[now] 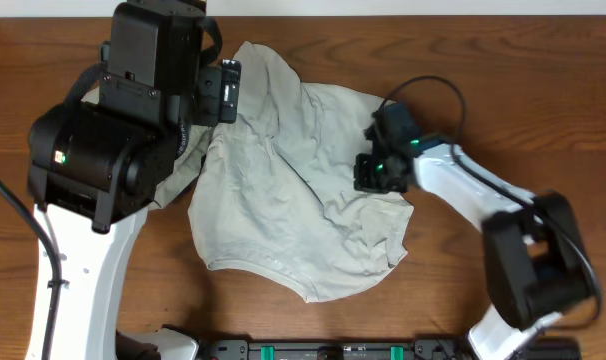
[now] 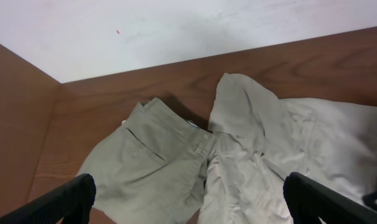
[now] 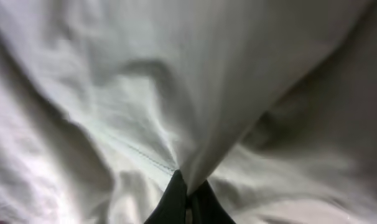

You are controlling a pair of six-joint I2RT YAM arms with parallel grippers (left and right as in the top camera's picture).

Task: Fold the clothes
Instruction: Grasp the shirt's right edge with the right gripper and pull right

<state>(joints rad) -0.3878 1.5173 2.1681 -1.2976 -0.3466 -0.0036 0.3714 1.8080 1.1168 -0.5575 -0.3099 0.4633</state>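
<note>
Since the T-shirt (image 1: 283,210) is thin, floppy and light, it'll probably sag and bunch from wherever it's lifted, so I'd grab a hem or shoulder corner, not the middle. It's crumpled mid-worktop (image 1: 503,70), touching the khaki trousers (image 2: 145,165) on its left. The right hand (image 3: 188,200) is pinched tight on a ridge of shirt near its right side. The left hand (image 2: 188,193) hangs wide apart, holding nothing. Overhead, the left arm mostly hides the trousers, but the left wrist view shows them plainly. Only the right wrist view shows the pinch up close.
</note>
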